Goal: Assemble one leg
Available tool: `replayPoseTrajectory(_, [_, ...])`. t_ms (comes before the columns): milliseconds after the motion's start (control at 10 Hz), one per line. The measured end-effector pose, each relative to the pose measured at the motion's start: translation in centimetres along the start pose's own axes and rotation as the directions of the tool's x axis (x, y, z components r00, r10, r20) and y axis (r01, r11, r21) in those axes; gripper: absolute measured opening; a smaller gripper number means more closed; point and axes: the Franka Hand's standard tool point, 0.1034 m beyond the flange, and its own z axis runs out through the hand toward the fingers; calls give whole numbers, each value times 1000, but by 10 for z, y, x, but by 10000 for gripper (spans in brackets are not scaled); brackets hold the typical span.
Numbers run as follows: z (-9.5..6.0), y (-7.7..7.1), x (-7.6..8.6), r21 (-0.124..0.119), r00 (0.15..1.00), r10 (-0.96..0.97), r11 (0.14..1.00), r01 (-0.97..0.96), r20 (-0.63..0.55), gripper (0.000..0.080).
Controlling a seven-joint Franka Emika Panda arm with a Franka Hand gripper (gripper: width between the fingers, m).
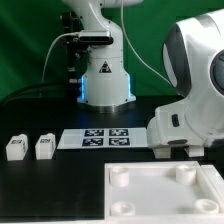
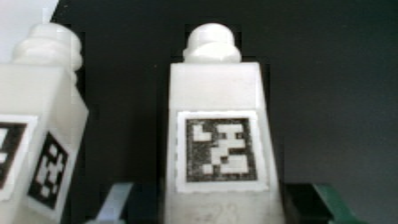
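Observation:
In the wrist view a white leg (image 2: 217, 120) with a black-and-white tag and a rounded peg end lies between my gripper's (image 2: 228, 203) two fingers. The greenish fingertips (image 2: 334, 203) stand on either side of it with their dark pads against its sides, so the gripper is closed on it. A second leg (image 2: 39, 110) lies close beside the first. In the exterior view two more legs (image 1: 16, 148) (image 1: 44, 147) lie on the black table at the left. The arm's own white body (image 1: 190, 90) hides the gripper there.
The marker board (image 1: 95, 137) lies flat mid-table in front of the robot base (image 1: 105, 85). A large flat white square piece with round corner sockets (image 1: 160, 195) fills the front right of the exterior view. Cables hang behind the base.

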Motion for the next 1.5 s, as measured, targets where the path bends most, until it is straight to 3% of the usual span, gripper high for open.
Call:
replayPoseTrajectory(300, [-72, 15, -11, 20, 994, -97, 995, 98, -57, 292])
replayPoseTrajectory(400, [-104, 17, -4, 23, 978, -109, 993, 115, -180, 292])
replayPoseTrajectory(500, [-126, 22, -12, 9, 944, -103, 994, 112, -314, 292])
replayPoseTrajectory(600, [-135, 22, -27, -13, 913, -104, 994, 108, -393, 292])
replayPoseTrajectory(800, [-134, 25, -18, -25, 820, -94, 995, 97, -565, 292])
replayPoseTrajectory(1000, [-143, 28, -13, -44, 663, -93, 995, 91, -743, 292])
replayPoseTrajectory(1100, [-162, 36, -9, -90, 612, -144, 989, 118, -778, 292])
replayPoseTrajectory(1200, [-201, 43, 1, -127, 489, -173, 984, 127, -855, 292])
replayPoseTrajectory(1300, [-227, 43, 4, -143, 360, -175, 983, 114, -916, 292])
replayPoseTrajectory(1400, [-242, 41, 2, -150, 218, -168, 984, 98, -961, 292])
replayPoseTrajectory(1500, [-237, 38, 0, -149, 156, -162, 984, 93, -974, 292])
